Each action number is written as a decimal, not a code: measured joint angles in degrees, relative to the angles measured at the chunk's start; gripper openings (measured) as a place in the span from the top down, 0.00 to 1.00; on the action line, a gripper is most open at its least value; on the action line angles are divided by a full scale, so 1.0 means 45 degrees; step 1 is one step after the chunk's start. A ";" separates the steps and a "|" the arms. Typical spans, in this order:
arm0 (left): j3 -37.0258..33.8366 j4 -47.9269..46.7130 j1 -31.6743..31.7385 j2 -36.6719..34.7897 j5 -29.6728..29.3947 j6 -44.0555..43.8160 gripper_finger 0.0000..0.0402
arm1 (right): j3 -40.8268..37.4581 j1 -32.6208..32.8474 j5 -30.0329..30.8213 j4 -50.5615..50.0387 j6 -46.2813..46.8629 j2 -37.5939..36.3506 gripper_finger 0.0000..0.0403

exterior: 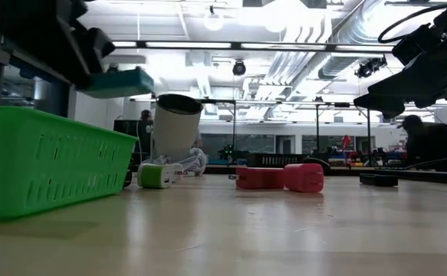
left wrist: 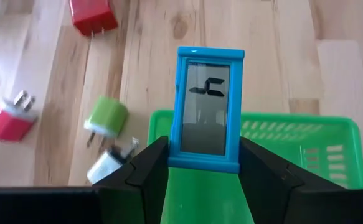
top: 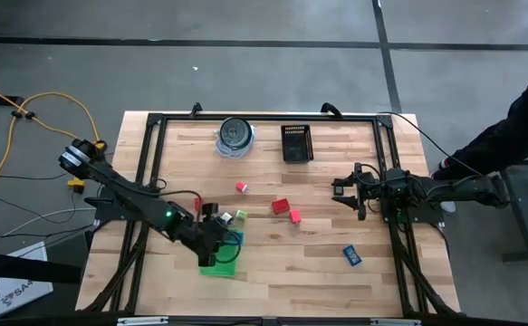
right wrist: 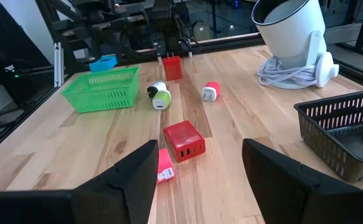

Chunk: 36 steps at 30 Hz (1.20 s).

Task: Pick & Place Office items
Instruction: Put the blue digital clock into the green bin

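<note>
Now left gripper [left wrist: 203, 165] clamping blue piece [left wrist: 207, 109]

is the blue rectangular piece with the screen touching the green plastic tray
Apart. The low view shows the blue rectangular piece, held in the left tool, hanging above the green plastic tray with clear space between.

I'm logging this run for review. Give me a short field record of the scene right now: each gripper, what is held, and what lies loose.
left gripper: shut on blue clock, above green tray
right gripper: open, empty, at the table's right side
loose on table: green charger, white charger, red chargers, blue piece
far edge: black basket, round white device
</note>
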 joint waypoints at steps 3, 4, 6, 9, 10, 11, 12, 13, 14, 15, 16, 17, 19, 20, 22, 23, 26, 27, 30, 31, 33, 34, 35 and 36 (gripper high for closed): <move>-0.0410 0.0030 -0.0221 -0.0122 -0.0193 -0.0575 0.59 | 0.0003 -0.0002 0.0000 0.0004 -0.0002 0.0000 0.46; -0.0576 0.0014 -0.0317 -0.0176 -0.0245 -0.0763 0.59 | 0.0003 0.0000 0.0000 0.0000 0.0001 0.0000 0.46; -0.0804 0.0048 -0.0410 -0.0218 -0.0257 -0.1089 0.59 | 0.0003 -0.0001 0.0000 -0.0017 -0.0002 0.0000 0.46; -0.0995 -0.0001 -0.0438 -0.0198 -0.0231 -0.1457 0.59 | -0.0001 0.0000 -0.0005 -0.0031 0.0002 0.0000 0.46; -0.1012 0.0037 -0.0476 -0.0198 -0.0211 -0.1489 0.59 | 0.0002 -0.0005 -0.0004 -0.0028 -0.0001 0.0000 0.46; -0.1024 0.0104 -0.0494 -0.0194 -0.0238 -0.1515 0.59 | -0.0001 0.0000 -0.0005 -0.0027 0.0003 0.0000 0.46; -0.1032 0.0065 -0.0500 -0.0198 -0.0228 -0.1519 0.59 | 0.0003 -0.0005 -0.0003 -0.0032 0.0000 0.0000 0.46; -0.1044 -0.0001 -0.0518 -0.0198 -0.0215 -0.1524 0.59 | 0.0000 0.0000 -0.0008 -0.0032 0.0000 0.0000 0.46; -0.1049 -0.0011 -0.0557 -0.0194 -0.0210 -0.1569 0.59 | 0.0001 -0.0005 -0.0001 -0.0032 0.0001 0.0000 0.46; -0.1049 -0.0033 -0.0588 -0.0194 -0.0213 -0.1609 0.59 | -0.0001 0.0000 -0.0005 -0.0032 0.0002 0.0000 0.46; -0.1049 -0.0063 -0.0600 -0.0194 -0.0214 -0.1654 0.59 | -0.0002 -0.0005 -0.0005 -0.0032 -0.0002 0.0000 0.46; -0.1049 -0.0074 -0.0623 -0.0194 -0.0214 -0.1680 0.59 | -0.0002 0.0000 -0.0005 -0.0032 -0.0002 0.0000 0.46; -0.1049 -0.0097 -0.0639 -0.0194 -0.0214 -0.1757 0.59 | 0.0001 0.0000 -0.0005 -0.0032 -0.0002 0.0000 0.46; -0.1049 -0.0099 -0.0644 -0.0194 -0.0214 -0.1769 0.59 | 0.0003 -0.0002 -0.0005 -0.0032 0.0000 0.0000 0.46; -0.1049 -0.0113 -0.0642 -0.0184 -0.0214 -0.1846 0.59 | 0.0001 -0.0001 -0.0005 -0.0033 -0.0002 0.0000 0.46; -0.1049 -0.0116 -0.0644 -0.0133 -0.0214 -0.1885 0.59 | 0.0002 0.0000 -0.0005 -0.0037 -0.0002 0.0000 0.46; -0.1049 -0.0124 -0.0639 0.0114 -0.0209 -0.1953 0.59 | 0.0003 -0.0005 -0.0005 -0.0037 0.0002 0.0000 0.46; -0.1049 -0.0091 -0.0639 0.0200 -0.0204 -0.2009 0.59 | -0.0002 -0.0002 -0.0005 -0.0037 0.0000 0.0000 0.46; -0.1049 -0.0055 -0.0639 0.0468 -0.0146 -0.2098 0.59 | 0.0002 -0.0001 -0.0005 -0.0037 -0.0002 0.0000 0.46; -0.1049 -0.0018 -0.0639 0.0559 -0.0104 -0.2147 0.59 | -0.0002 0.0000 -0.0005 -0.0034 0.0000 0.0000 0.46; -0.1049 0.0066 -0.0639 0.0758 0.0012 -0.2191 0.59 | -0.0002 0.0000 -0.0005 -0.0032 0.0003 0.0000 0.46; -0.1049 0.0076 -0.0639 0.0879 0.0105 -0.2232 0.59 | 0.0002 -0.0004 -0.0005 -0.0032 0.0003 0.0000 0.46; -0.1049 0.0161 -0.0639 0.0999 0.0154 -0.2243 0.59 | 0.0001 -0.0003 -0.0005 -0.0032 0.0001 0.0000 0.46; -0.1049 0.0255 -0.0639 0.1119 0.0206 -0.2265 0.59 | 0.0003 -0.0002 -0.0005 -0.0032 0.0002 0.0000 0.46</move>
